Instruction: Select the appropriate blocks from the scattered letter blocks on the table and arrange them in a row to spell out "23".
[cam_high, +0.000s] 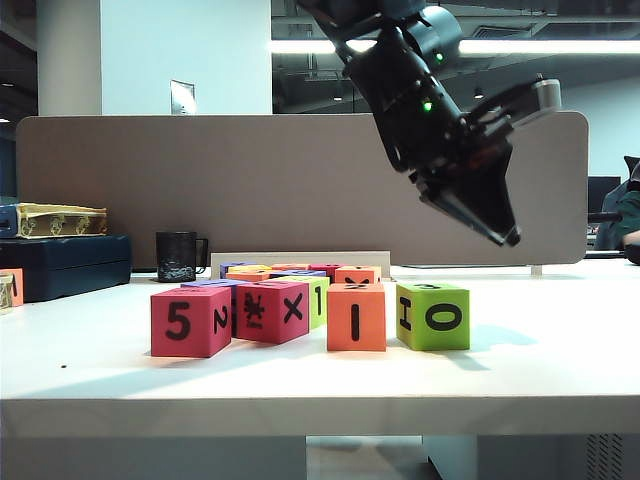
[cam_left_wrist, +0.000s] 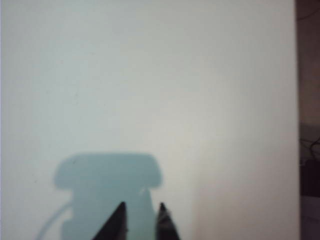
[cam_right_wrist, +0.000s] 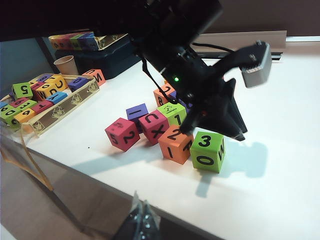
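While the left gripper (cam_high: 505, 232) hangs empty at right of centre in the exterior view, fingers nearly together, the lime green block (cam_high: 433, 315), "3" on top, sits just below-left, beside the orange block (cam_high: 356, 316) topped "2". The right gripper (cam_right_wrist: 141, 218), low in its own view, is closed and empty.

The "I" block (cam_high: 355, 317) sits just left of the "O" block (cam_high: 433, 315) on the table (cam_high: 540, 370); left gripper (cam_high: 497, 232) hangs above them, right gripper (cam_right_wrist: 142, 220) off the table's front edge.
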